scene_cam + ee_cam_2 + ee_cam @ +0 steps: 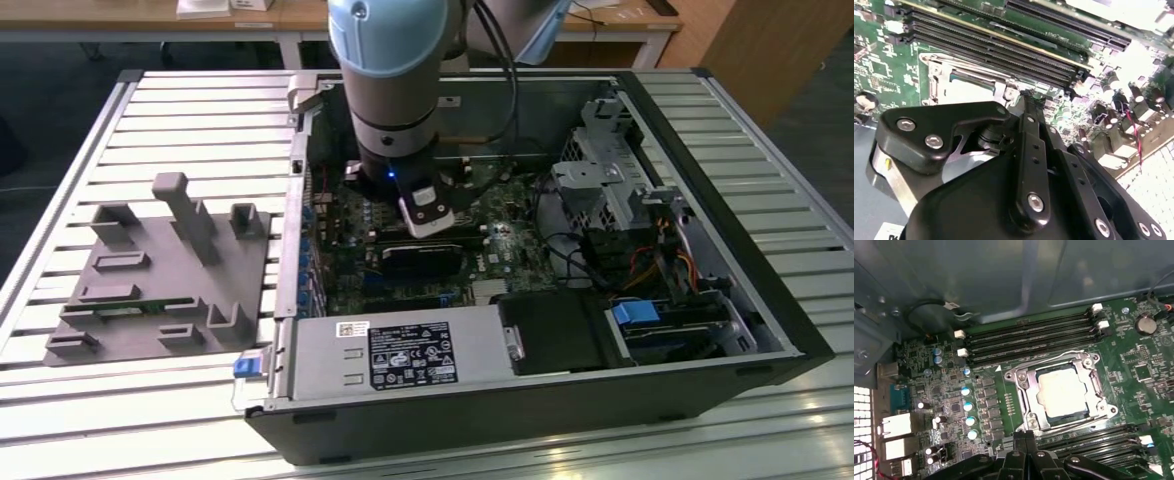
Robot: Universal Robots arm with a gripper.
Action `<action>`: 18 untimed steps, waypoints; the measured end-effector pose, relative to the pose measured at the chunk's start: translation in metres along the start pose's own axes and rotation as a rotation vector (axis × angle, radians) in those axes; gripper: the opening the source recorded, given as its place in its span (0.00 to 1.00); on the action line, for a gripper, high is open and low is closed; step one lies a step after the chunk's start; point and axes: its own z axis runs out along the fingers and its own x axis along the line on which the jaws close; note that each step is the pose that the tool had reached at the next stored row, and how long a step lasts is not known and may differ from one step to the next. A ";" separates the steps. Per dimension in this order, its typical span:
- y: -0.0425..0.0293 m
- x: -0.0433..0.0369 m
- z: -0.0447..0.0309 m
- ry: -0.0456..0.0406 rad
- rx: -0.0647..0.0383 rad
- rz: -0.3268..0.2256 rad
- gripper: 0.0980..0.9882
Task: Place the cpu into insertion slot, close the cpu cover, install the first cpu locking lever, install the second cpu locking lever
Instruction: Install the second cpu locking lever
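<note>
- On the exterior view's left, a grey moulded parts fixture with upright posts (160,275) rests on a slatted metal table (80,120).
- In the middle, an open black computer case (747,300) lies on its side; the gripper (430,215) hangs over its green motherboard (929,385).
- In the first wrist view, the dull silver square cpu (1061,392) sits in the silver-rimmed insertion slot (1021,382), with the thin silver cpu cover (1091,385) apparently down around it.
- The gripper's black fingers (1024,450) meet, holding nothing.
- Judged stage: the locking levers, needing a precise sideways push.
- Behind, wooden desks (627,20) line the room.
</note>
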 end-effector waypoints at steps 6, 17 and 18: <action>0.0037 -0.0165 0.0009 0.0026 0.001 0.001 0.00; 0.0100 -0.0435 0.0028 0.0051 0.002 0.004 0.00; 0.0106 -0.0440 0.0030 0.0048 0.003 0.004 0.00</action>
